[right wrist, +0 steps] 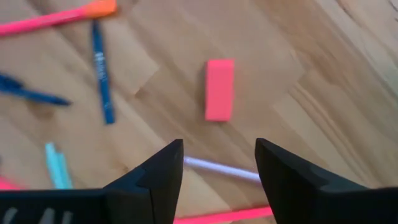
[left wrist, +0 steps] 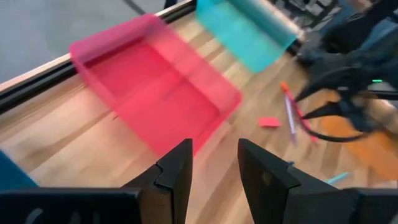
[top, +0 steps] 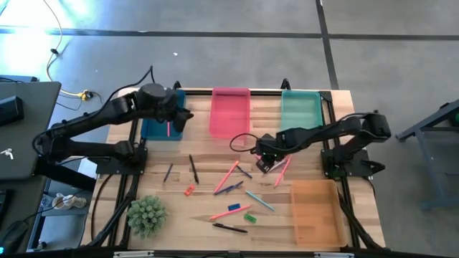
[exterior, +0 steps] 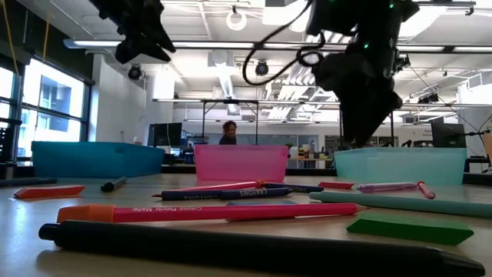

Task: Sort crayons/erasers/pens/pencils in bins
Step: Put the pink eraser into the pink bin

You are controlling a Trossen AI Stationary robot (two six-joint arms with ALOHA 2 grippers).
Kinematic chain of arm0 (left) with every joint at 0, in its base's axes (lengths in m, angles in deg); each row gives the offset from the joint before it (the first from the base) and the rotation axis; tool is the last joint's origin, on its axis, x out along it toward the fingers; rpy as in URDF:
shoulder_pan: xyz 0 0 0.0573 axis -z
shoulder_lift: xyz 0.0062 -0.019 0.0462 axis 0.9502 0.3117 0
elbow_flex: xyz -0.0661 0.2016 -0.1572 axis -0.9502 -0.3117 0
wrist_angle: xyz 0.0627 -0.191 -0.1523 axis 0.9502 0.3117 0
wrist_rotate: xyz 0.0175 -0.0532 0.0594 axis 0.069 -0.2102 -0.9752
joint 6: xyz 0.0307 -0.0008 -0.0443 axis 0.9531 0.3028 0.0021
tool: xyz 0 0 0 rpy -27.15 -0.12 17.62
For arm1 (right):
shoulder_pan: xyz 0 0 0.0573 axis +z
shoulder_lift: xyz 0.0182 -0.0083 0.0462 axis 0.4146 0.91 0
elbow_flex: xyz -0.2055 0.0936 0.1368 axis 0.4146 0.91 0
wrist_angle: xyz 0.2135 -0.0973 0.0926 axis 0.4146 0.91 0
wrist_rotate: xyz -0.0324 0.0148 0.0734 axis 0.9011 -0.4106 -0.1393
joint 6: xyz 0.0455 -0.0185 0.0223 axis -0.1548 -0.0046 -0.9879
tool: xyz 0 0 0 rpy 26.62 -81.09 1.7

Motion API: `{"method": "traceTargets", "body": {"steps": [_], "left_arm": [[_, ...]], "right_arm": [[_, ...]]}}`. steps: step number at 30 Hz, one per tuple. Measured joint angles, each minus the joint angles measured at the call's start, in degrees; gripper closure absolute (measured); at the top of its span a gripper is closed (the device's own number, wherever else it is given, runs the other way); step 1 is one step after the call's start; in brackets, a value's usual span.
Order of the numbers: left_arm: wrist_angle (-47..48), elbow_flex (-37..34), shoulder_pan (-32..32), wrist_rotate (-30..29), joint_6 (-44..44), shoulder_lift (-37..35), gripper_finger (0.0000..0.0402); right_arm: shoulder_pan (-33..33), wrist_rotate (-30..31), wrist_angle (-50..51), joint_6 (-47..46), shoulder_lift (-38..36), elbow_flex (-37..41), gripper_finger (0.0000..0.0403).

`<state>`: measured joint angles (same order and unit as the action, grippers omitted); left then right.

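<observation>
Your right gripper (right wrist: 217, 171) hangs with its jaws apart and empty; the pink eraser (right wrist: 219, 89) lies just ahead, its long axis running between them; the left gripper (left wrist: 214, 171), parted and empty, is farther off by the blue bin (top: 159, 130).

- Setting: a large open lab or workshop hall, not a home.
- Exposed ceiling (exterior: 231, 31) with ducts, pipes and long strip lights, high above the right gripper (exterior: 361, 135).
- Bare grey concrete floor (top: 215, 50) with dark seam lines surrounds the wooden table (top: 215, 154).
- Beyond the grippers: desks with monitors (exterior: 165, 135), one person (exterior: 228, 132) seated far back.
- Tall windows (exterior: 54, 108) on one wall.
- Loose cables (top: 54, 43) trail across the floor past the left gripper (top: 183, 115).
</observation>
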<state>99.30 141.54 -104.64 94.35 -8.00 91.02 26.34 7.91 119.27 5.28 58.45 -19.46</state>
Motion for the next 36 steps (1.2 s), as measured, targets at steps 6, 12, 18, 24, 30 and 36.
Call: {"method": "traceTargets", "body": {"steps": [6,12,18,24,30,36], "left_arm": [[0.02,0.00,0.40,-0.52,-0.10,-1.25,0.0286],[0.08,0.00,0.23,-0.69,-0.20,-1.23,0.0286],[0.08,0.00,0.23,-1.16,-1.49,-1.19,0.0286],[0.08,0.00,0.23,-1.29,-1.51,-1.19,0.0286],[0.08,0.00,0.23,-1.27,-1.49,-1.19,0.0286],[0.08,0.00,0.23,-1.30,-1.01,-1.16,0.0286]], "right_arm": [[-2.30,0.00,-3.54,-1.01,4.00,0.00,0.0182],[-2.09,-1.21,-8.04,0.81,8.86,-0.02,0.0183],[-2.22,-0.87,-8.01,0.81,12.52,-0.02,0.0192],[-2.18,0.13,-7.77,-1.84,13.87,-0.35,0.0206],[-2.20,0.49,-6.34,-2.35,14.40,-0.28,0.0253],[-2.20,1.57,-4.11,-2.61,14.49,-0.26,0.0300]]}}
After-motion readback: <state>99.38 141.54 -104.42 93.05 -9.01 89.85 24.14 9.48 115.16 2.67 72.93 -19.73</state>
